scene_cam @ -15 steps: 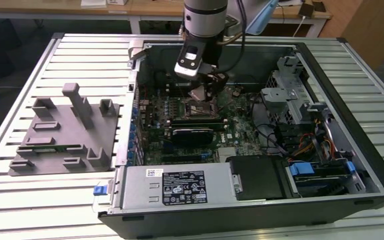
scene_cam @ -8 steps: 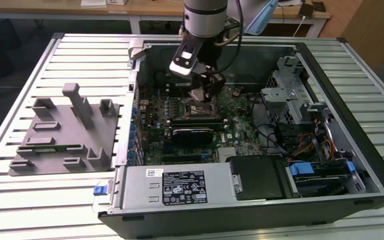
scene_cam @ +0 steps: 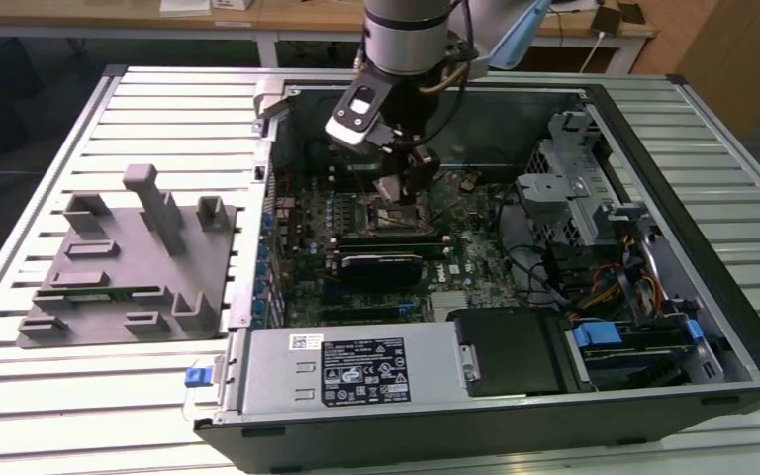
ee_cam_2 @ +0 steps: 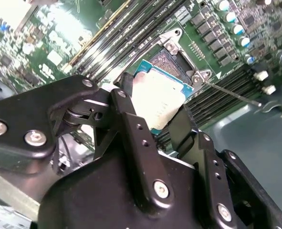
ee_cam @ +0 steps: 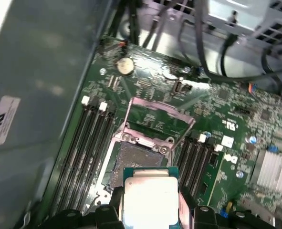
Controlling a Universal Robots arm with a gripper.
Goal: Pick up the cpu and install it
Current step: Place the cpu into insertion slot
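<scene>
Right, I've got the arm reaching down into the open pc case, with the gripper low over the middle of the motherboard in the exterior view. In both wrist views the jaws are closed on the cpu, one black finger on each of two opposite edges, silver-white top facing the cams. In the first wrist view the cpu sits between the fingers of the gripper, just on the near side of the socket and overlapping its edge. The socket's contact field is bare and dark, and its metal load plate is flipped up on the far side. The second wrist view puts the gripper and chip right over one corner of the socket, w/ the lever rod lying out to the side. Can't tell whether the chip touches the socket frame or hangs just above it. Mem slots run along both sides of the socket. On the exterior view's left, the grey holder rests on the slatted table, close beside the case. The psu is at the near edge of the case
</scene>
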